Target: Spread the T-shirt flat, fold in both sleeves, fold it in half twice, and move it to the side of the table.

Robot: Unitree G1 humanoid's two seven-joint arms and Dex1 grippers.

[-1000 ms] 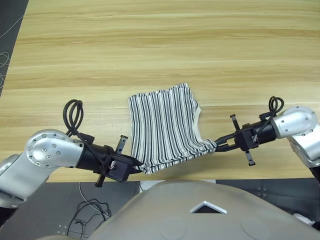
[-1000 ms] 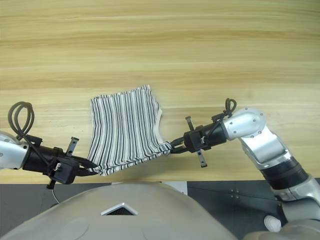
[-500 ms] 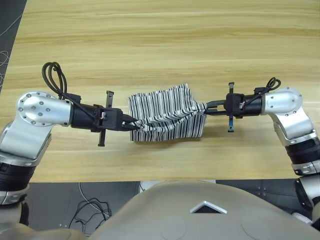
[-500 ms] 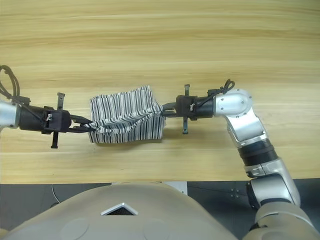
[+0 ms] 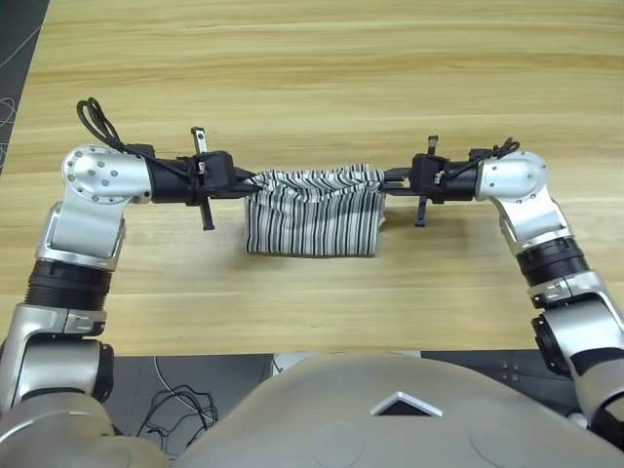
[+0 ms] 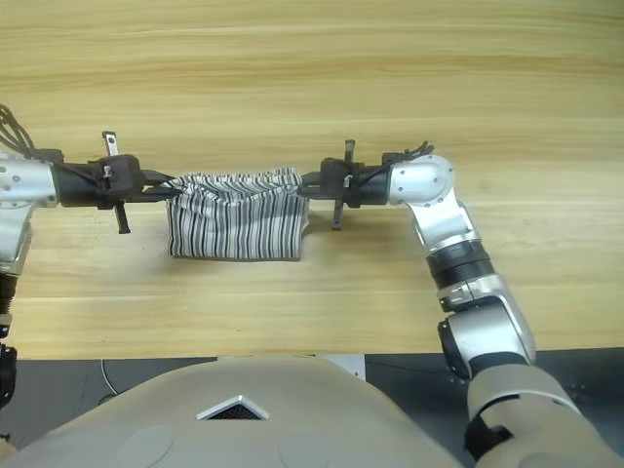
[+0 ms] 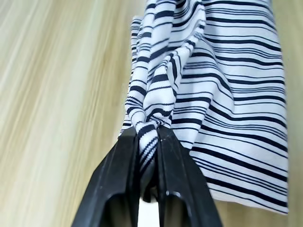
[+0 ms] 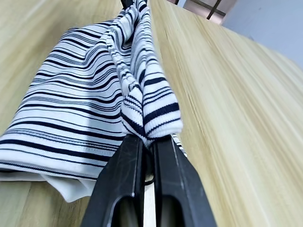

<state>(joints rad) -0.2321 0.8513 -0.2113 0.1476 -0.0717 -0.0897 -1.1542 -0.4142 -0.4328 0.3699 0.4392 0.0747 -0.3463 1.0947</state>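
Observation:
The black-and-white striped T-shirt [image 5: 312,219] lies folded into a small rectangle near the middle of the wooden table [image 5: 312,78]. Its far edge is bunched and lifted between both grippers. My left gripper [image 5: 249,179] is shut on the shirt's far left corner; the left wrist view shows the fabric [image 7: 156,94] pinched between its black fingers [image 7: 118,175]. My right gripper [image 5: 388,177] is shut on the far right corner, and the right wrist view shows the cloth [image 8: 142,94] clamped between its fingers [image 8: 123,184].
Bare wood stretches far beyond the shirt and to both sides. The table's near edge [image 5: 292,346] runs just in front of the shirt, with dark floor and cables [image 5: 175,400] below it.
Both grippers carried the shirt's near edge up and away from me, over the rest of the shirt, to its far edge. The shirt is now half as deep.

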